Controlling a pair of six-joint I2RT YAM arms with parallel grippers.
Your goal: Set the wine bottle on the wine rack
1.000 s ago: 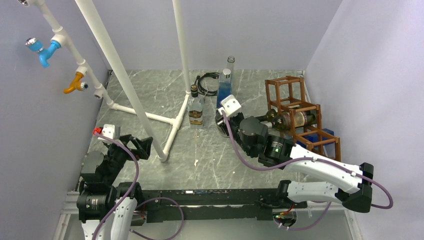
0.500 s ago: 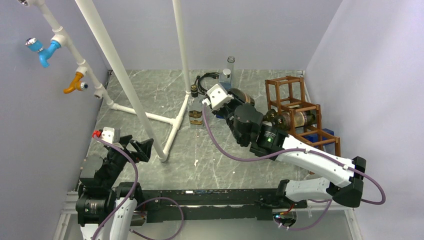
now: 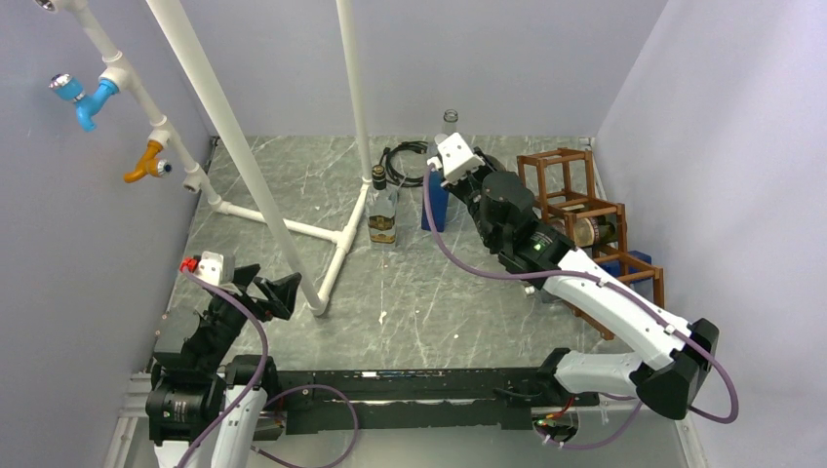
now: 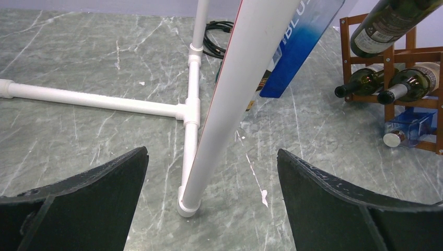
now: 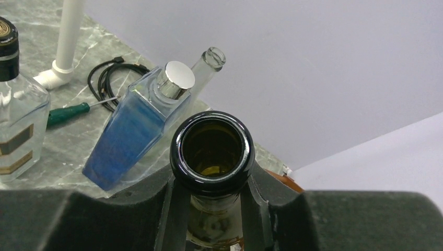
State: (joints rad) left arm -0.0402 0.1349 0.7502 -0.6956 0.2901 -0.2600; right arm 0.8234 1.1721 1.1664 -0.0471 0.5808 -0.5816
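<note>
The wine rack [image 3: 590,205] stands right, pipe frame [image 3: 283,224] left, short bottle [image 3: 382,216] between.

The grey marbled table [image 3: 293,185] is carrying a white pipe frame [image 3: 283,222], with a square glass bottle [image 3: 382,210] standing beside it, a blue bottle [image 3: 434,203], a coiled black cable [image 3: 400,161], a green screwdriver [image 5: 68,113] and, at right, the wine rack [image 3: 556,154].

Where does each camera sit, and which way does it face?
Top external: above and behind, looking down on grey marble table, left arm, right arm, reddish-brown wine rack.
Left wrist: low left, facing white pipe frame and rack; open left gripper below.
Right wrist: raised at back, facing lilac wall; right gripper shut on dark green wine bottle.
Both wrists share the blue square bottle.
</note>
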